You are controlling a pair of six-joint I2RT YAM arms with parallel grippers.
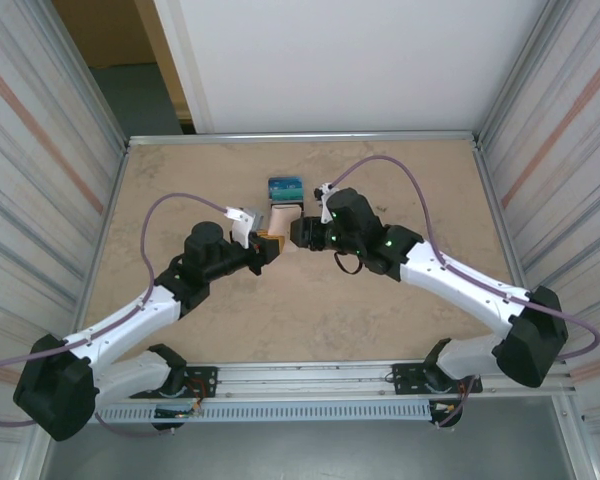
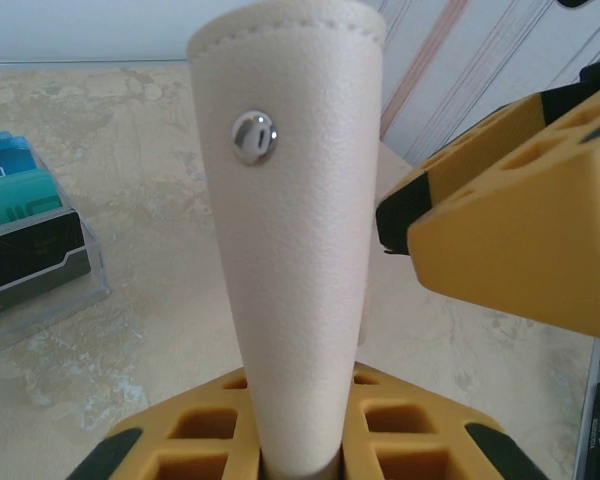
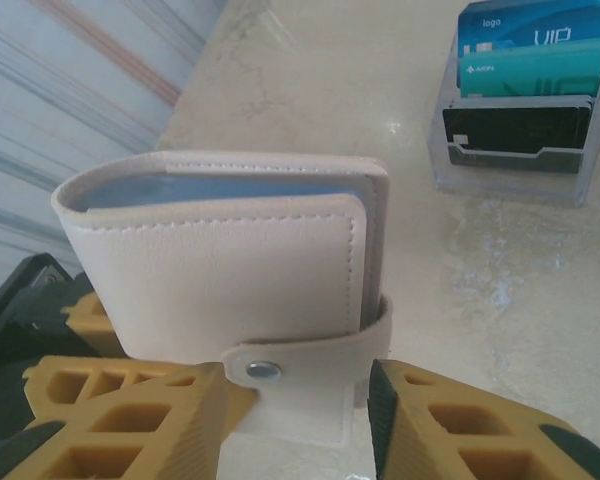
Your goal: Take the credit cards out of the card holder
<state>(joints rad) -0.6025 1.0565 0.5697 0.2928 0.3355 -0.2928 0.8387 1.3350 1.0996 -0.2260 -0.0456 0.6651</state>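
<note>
Near the middle of the table (image 1: 280,330), a little toward its far side, the tan wallet (image 1: 285,214) stands upright between the two claws. The left claw (image 1: 264,247) meets it from about 9 o'clock and the right claw (image 1: 302,232) comes towards it from about 3 o'clock. In the left wrist view the left claw is clenched on the wallet: its two yellow fingers (image 2: 180,445) press against the lower end of the pale leather, which rises straight up from between them. A round metal snap (image 2: 252,137) shows near the leather's top. At 3 o'clock of the leather a yellow finger of the right claw (image 2: 510,230) has its dark tip just beside the wallet's edge. The right wrist view shows the wallet closed, with pale-blue lining along its top edge. Its closing tab (image 3: 315,355) wraps round from the right side and is snapped shut low on the front. The right claw's fingers (image 3: 130,420) are still just short of that tab, not touching it. The cards (image 1: 285,185), blue, teal and black, lean in a clear stand (image 3: 510,178) on the table at 12 o'clock of the wallet, close to it but apart.
</note>
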